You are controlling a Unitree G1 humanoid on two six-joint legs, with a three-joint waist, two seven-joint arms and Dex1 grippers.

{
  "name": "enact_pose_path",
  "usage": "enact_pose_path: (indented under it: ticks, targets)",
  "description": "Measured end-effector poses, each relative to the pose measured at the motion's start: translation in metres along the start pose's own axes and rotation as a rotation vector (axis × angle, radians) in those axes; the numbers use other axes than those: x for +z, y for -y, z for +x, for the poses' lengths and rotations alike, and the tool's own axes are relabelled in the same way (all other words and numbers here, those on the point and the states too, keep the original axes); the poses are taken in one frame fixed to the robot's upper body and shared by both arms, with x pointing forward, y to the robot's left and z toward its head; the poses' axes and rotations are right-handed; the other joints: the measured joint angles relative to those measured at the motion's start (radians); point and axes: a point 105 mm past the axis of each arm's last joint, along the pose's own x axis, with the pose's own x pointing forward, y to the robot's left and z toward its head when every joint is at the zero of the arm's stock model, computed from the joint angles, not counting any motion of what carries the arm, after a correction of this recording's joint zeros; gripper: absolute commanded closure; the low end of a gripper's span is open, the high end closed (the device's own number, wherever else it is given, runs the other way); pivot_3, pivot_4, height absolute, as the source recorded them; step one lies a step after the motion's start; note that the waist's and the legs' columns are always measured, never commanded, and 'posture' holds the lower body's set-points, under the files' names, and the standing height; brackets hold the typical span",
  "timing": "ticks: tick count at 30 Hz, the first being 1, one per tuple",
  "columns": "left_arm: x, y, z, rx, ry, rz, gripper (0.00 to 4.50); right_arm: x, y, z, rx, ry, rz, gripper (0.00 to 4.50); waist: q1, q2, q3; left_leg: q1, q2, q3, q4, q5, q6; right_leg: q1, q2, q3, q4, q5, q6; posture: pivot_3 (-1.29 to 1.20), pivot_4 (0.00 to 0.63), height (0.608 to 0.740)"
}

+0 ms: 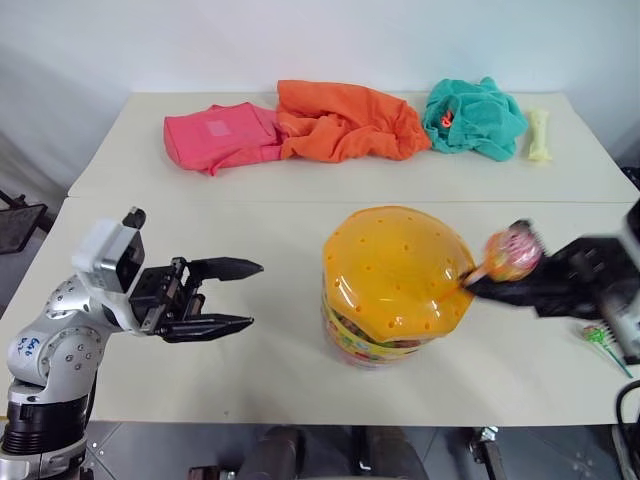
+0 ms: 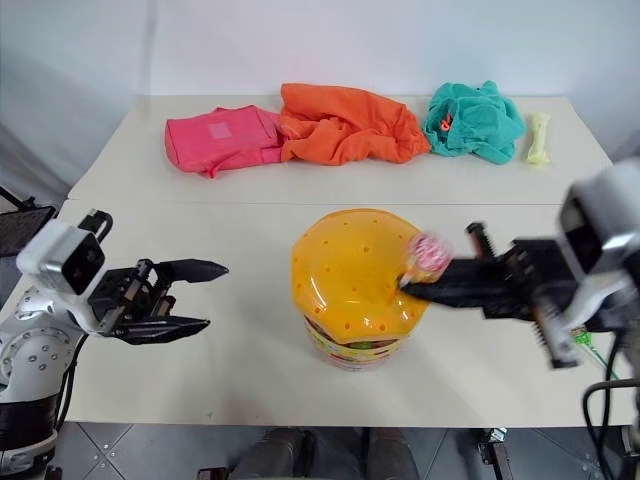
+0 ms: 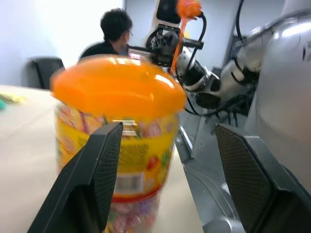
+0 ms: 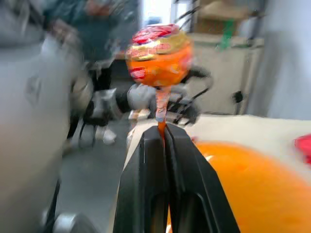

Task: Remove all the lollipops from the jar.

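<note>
While the left claw (image 1: 232, 296) gapes beside the jar (image 1: 395, 290), the blurred right claw (image 4: 164, 132) pinches a lollipop (image 4: 159, 56) stick

Two lollipops (image 1: 513, 252) (image 1: 597, 336), one jar (image 1: 396, 285) — three cloths (image 1: 218, 136) (image 1: 345, 122) (image 1: 473, 118), two grippers (image 1: 238, 295) (image 1: 480, 286).

Bright, even light; right pincer (image 1: 478, 284) motion-blurred (wrist backgrounds soft).

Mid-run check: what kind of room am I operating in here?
Probably an office or lab set up for robot trials, not a home. Two plain pale tables stand pushed together against a bare white wall, and a person sits in the background near a dark office chair.
</note>
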Motion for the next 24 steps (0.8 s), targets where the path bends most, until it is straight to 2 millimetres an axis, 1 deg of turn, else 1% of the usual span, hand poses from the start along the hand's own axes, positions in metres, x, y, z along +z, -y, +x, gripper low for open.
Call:
enact_pose_path:
  ticks: [1, 4, 5, 7, 9, 10, 13, 15, 17, 19, 21, 22, 24]
  targets:
    - [0.002, -0.001, 0.000, 0.010, 0.011, 0.002, 1.30, 0.006, 0.003, -0.005, -0.043, 0.015, 0.021, 4.48, 0.001, 0.000, 0.000, 0.000, 0.000, 0.000, 0.000, 0.000, 0.000, 0.000, 0.000, 0.000, 0.000, 0.000, 0.000, 0.00, 0.150, 0.740]
    - [0.004, -0.003, 0.001, 0.017, 0.009, 0.012, 1.30, 0.011, 0.013, -0.027, -0.200, 0.022, 0.078, 4.48, 0.004, 0.000, 0.000, -0.001, 0.000, 0.000, 0.000, 0.000, 0.001, 0.000, 0.000, 0.000, -0.001, 0.000, 0.000, 0.00, 0.150, 0.740]
    - [0.003, -0.003, 0.001, 0.015, -0.012, 0.026, 1.30, 0.012, 0.018, -0.038, -0.266, 0.019, 0.084, 4.48, 0.003, 0.000, 0.000, -0.001, -0.001, 0.000, 0.000, -0.001, 0.001, 0.000, 0.000, 0.000, -0.001, 0.000, 0.000, 0.00, 0.150, 0.740]
    - [-0.002, -0.002, 0.001, 0.000, -0.080, 0.043, 1.30, 0.010, 0.029, -0.066, -0.417, -0.041, 0.074, 4.48, 0.003, 0.000, 0.000, -0.002, -0.001, 0.000, 0.000, -0.001, 0.002, 0.000, 0.000, 0.000, -0.002, 0.000, 0.000, 0.00, 0.150, 0.740]
    - [-0.002, 0.001, 0.004, -0.015, -0.118, 0.063, 1.30, 0.001, 0.039, -0.099, -0.573, -0.119, 0.072, 4.48, 0.003, 0.000, 0.000, -0.002, -0.001, 0.000, 0.000, -0.001, 0.002, 0.000, -0.001, 0.000, -0.002, 0.000, 0.000, 0.00, 0.150, 0.740]
    - [-0.002, 0.003, 0.005, -0.021, -0.126, 0.067, 1.30, -0.004, 0.041, -0.111, -0.622, -0.151, 0.070, 4.48, 0.002, 0.000, 0.000, -0.002, -0.001, 0.001, 0.000, -0.001, 0.002, 0.000, 0.000, 0.000, -0.002, 0.000, 0.000, 0.00, 0.150, 0.740]
    - [-0.009, 0.012, 0.007, -0.052, -0.176, 0.057, 1.30, -0.037, 0.044, -0.172, -0.831, -0.361, 0.078, 4.48, 0.000, 0.000, 0.000, -0.001, -0.001, 0.002, -0.001, -0.001, 0.002, -0.001, 0.000, 0.000, -0.002, 0.000, 0.000, 0.00, 0.150, 0.740]
    - [-0.015, 0.016, 0.007, -0.056, -0.202, 0.041, 1.30, -0.068, 0.039, -0.208, -0.929, -0.532, 0.119, 4.48, -0.002, 0.000, 0.000, -0.001, 0.000, 0.002, -0.001, -0.001, 0.002, -0.001, 0.000, 0.001, -0.001, 0.000, 0.000, 0.00, 0.150, 0.740]
    - [-0.019, 0.017, 0.005, -0.049, -0.219, 0.029, 1.30, -0.093, 0.034, -0.232, -0.982, -0.685, 0.146, 4.48, -0.004, 0.003, 0.000, -0.001, -0.001, 0.003, -0.001, 0.000, 0.001, -0.001, 0.000, 0.001, -0.001, 0.000, 0.000, 0.00, 0.150, 0.740]
    - [-0.020, 0.017, 0.005, -0.045, -0.221, 0.025, 1.30, -0.111, 0.032, -0.251, -1.032, -0.808, 0.168, 4.48, -0.008, 0.004, 0.000, 0.001, 0.000, 0.006, -0.001, 0.000, 0.000, -0.001, 0.000, 0.003, 0.001, 0.000, 0.000, 0.00, 0.150, 0.740]
    - [-0.021, 0.017, 0.005, -0.036, -0.222, 0.022, 1.30, -0.123, 0.034, -0.265, -1.076, -0.928, 0.182, 4.48, -0.016, 0.005, 0.000, 0.001, 0.000, 0.008, -0.001, 0.002, 0.000, -0.001, 0.000, 0.004, 0.001, 0.000, -0.001, 0.00, 0.150, 0.740]
    - [-0.022, 0.017, 0.005, -0.031, -0.224, 0.020, 1.30, -0.127, 0.034, -0.272, -1.085, -0.993, 0.192, 4.28, -0.018, 0.006, 0.000, 0.001, 0.000, 0.008, -0.002, 0.002, -0.001, -0.001, 0.000, 0.005, 0.001, -0.001, -0.001, 0.00, 0.150, 0.740]
    - [-0.025, 0.016, 0.005, -0.015, -0.234, 0.019, 1.30, -0.135, 0.032, -0.277, -1.079, -1.046, 0.220, 3.83, -0.018, 0.006, 0.000, 0.002, 0.000, 0.008, -0.002, 0.003, -0.001, -0.001, 0.001, 0.004, 0.001, -0.001, -0.001, 0.00, 0.150, 0.740]
